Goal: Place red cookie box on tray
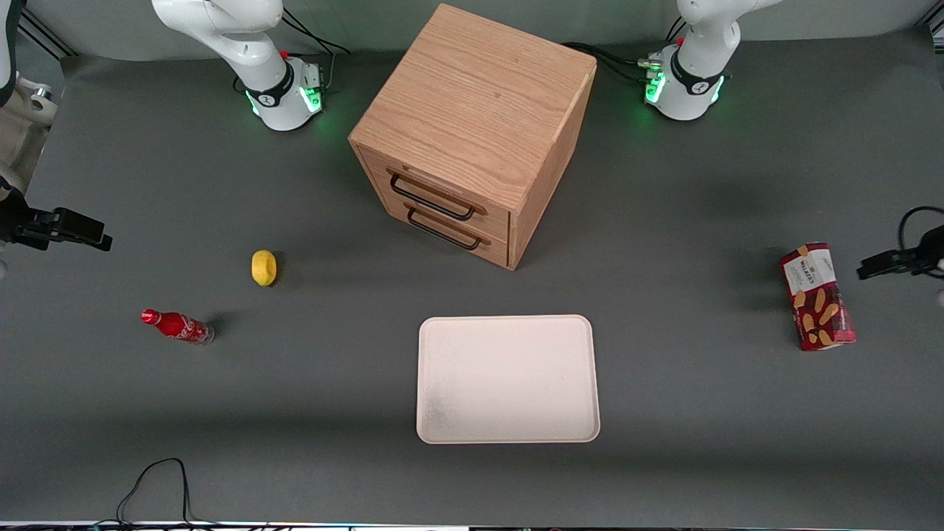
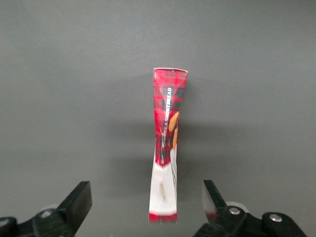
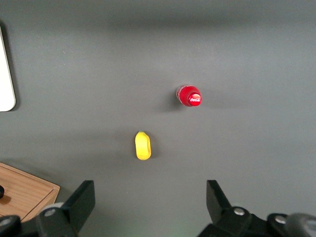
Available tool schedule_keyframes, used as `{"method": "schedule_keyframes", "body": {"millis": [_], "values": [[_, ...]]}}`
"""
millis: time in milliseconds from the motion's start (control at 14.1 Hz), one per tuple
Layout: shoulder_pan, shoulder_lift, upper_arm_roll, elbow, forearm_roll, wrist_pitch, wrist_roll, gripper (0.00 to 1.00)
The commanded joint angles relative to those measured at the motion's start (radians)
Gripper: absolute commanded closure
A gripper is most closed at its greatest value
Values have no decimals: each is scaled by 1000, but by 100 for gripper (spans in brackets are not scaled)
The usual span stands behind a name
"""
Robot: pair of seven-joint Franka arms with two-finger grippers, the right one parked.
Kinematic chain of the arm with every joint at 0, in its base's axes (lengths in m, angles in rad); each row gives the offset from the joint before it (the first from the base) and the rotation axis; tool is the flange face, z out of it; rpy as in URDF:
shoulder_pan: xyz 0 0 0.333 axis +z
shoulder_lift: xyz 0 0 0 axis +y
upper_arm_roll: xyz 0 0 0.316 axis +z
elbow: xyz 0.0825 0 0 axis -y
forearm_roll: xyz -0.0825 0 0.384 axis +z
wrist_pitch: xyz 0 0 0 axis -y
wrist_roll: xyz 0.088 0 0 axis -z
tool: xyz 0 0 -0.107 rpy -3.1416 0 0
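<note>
Dark red and tartan-edged, the red cookie box [image 1: 817, 296] stands upright on the grey table [image 1: 686, 391] toward the working arm's end, at about three o'clock from the tray [image 1: 508, 379] and well apart from it. Our left gripper [image 2: 146, 202] hangs above the box with its fingers [image 2: 79, 200] spread wide, one on each side of the narrow carton and touching neither face. We judge the step in hand to be the grasp, not yet made. To do it well we would keep the box centred between the fingers, come straight down so that neither pad nudges it, and close across the thin faces gently, since the slim carton looks easy to tip or crush. We would then lift clear of the table before carrying it across to the tray. By our count the table bears one cookie box, one tray, one wooden cabinet [image 1: 472, 129] with two drawers, one yellow lemon [image 1: 264, 267] and one small red soda bottle [image 1: 177, 326], the last two toward the parked arm's end.
</note>
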Motion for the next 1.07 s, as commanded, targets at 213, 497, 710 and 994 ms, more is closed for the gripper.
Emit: {"method": "schedule_keyframes", "body": {"millis": [213,497,710,994], "values": [[-9,51,-5,-81,-17,115,9,0],[-12,109,-24,-79,-21,161,9,0],[-11,129,-25,-70,-31,178,11,1],[-5,143,-24,-27,-31,162,12,12]]}}
